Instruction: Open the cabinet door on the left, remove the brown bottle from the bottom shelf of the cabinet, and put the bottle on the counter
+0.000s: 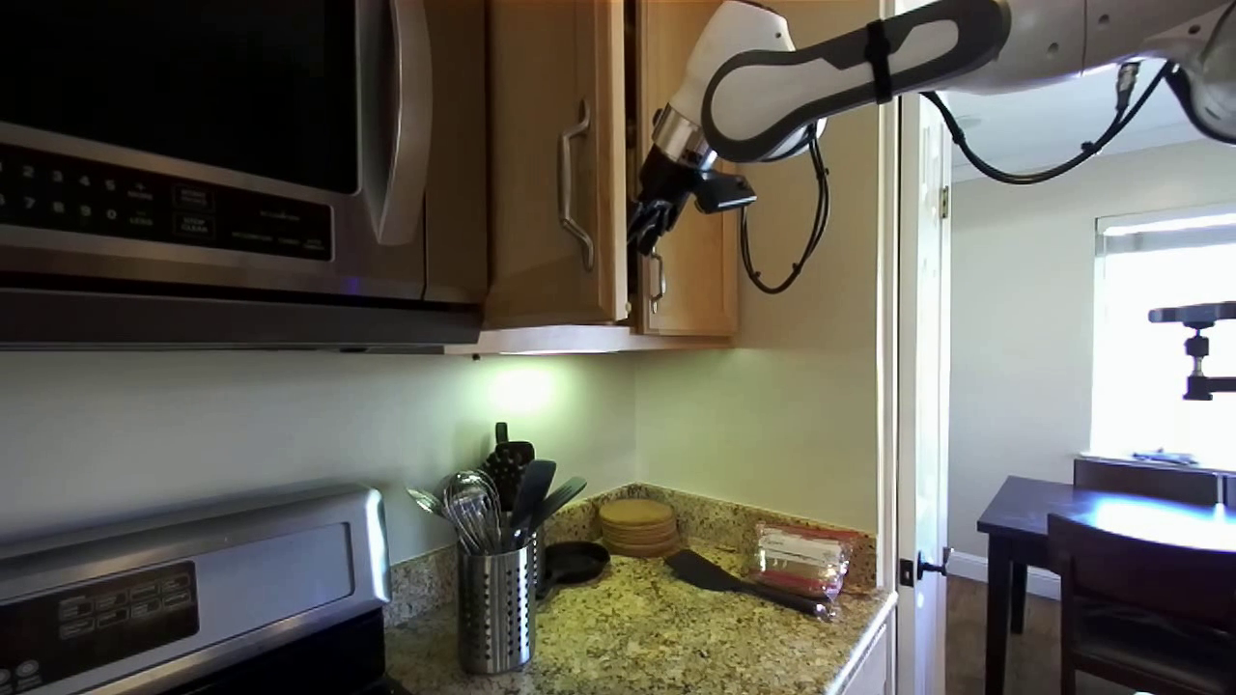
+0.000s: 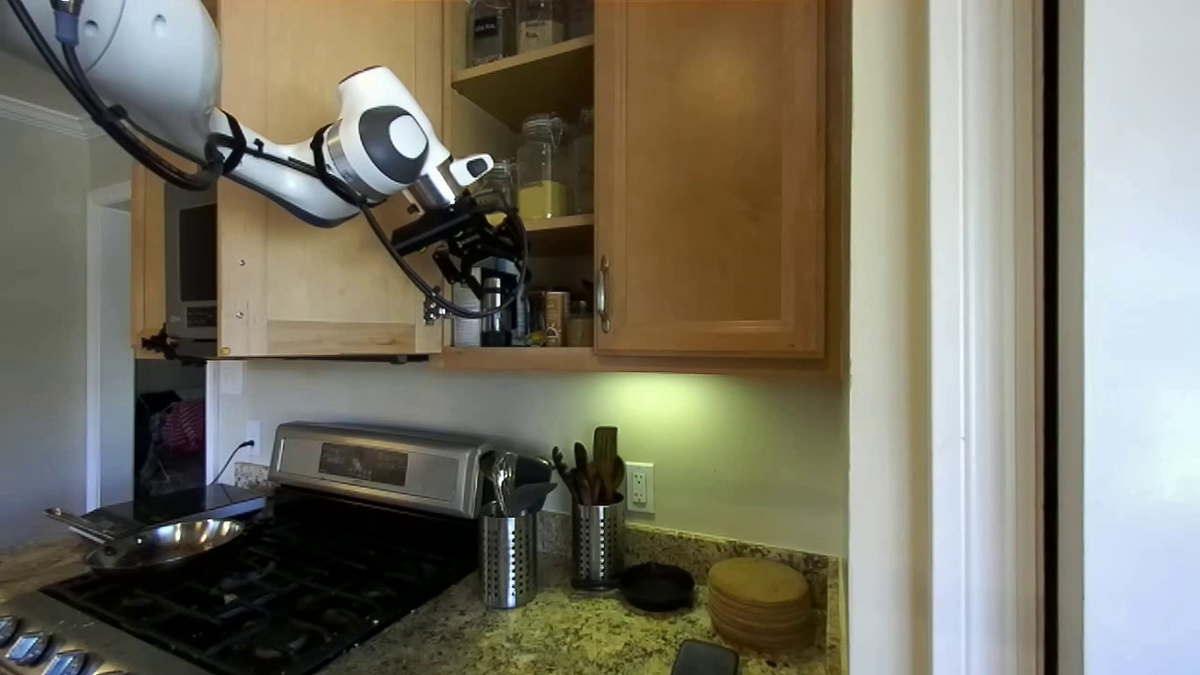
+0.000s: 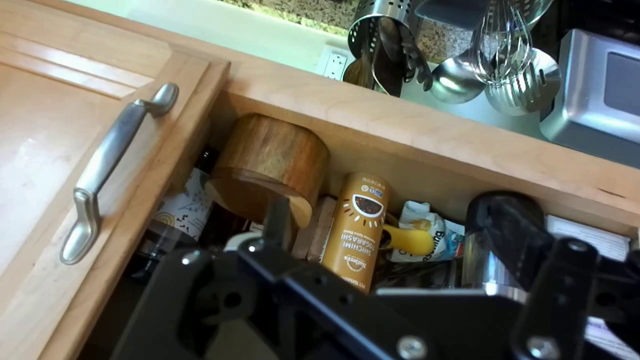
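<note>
1. We see the gripper (image 3: pixel 392 220), fingers (image 3: pixel 277 222) apart, at the cabinet (image 2: pixel 628 363).
2. Wrist view: the brown bottle (image 3: pixel 356 227) stands on the bottom shelf (image 3: pixel 430 181), four o'clock from a wooden container (image 3: pixel 275 152).
3. The cabinet door (image 2: pixel 314 281) hangs open.

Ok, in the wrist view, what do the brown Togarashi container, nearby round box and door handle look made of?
Brown Togarashi container: smooth, printed, low-gloss; cardboard, plastic or metal, can't tell.
Round box: likely wood, satin; grain shows.
Door handle: brushed-looking metal, by its grey sheen.
</note>
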Tool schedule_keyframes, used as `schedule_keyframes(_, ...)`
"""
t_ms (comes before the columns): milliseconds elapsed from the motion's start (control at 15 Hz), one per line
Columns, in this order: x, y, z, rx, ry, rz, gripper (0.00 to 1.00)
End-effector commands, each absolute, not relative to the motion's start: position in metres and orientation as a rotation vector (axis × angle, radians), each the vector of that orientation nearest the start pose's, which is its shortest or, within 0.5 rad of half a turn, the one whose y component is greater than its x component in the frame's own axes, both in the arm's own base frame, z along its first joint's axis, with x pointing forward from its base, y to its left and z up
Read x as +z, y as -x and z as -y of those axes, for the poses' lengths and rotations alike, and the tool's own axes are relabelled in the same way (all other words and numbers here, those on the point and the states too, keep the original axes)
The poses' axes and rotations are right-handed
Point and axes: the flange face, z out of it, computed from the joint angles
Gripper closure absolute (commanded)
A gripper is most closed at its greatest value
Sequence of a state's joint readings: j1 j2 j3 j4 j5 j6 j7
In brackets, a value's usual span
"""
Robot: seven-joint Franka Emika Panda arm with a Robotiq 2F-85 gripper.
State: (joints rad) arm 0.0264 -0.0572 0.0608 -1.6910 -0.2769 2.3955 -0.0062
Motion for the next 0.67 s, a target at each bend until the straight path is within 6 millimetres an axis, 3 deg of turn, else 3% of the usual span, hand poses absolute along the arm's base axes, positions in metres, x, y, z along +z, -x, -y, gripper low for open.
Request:
schedule_keyframes(0, 0.697, -0.589, -0.05, -1.262, 3.099, 0.346, 0.0)
schedule_keyframes(600, 0.687, -0.602, -0.057, -1.277, 3.103, 0.275, 0.0)
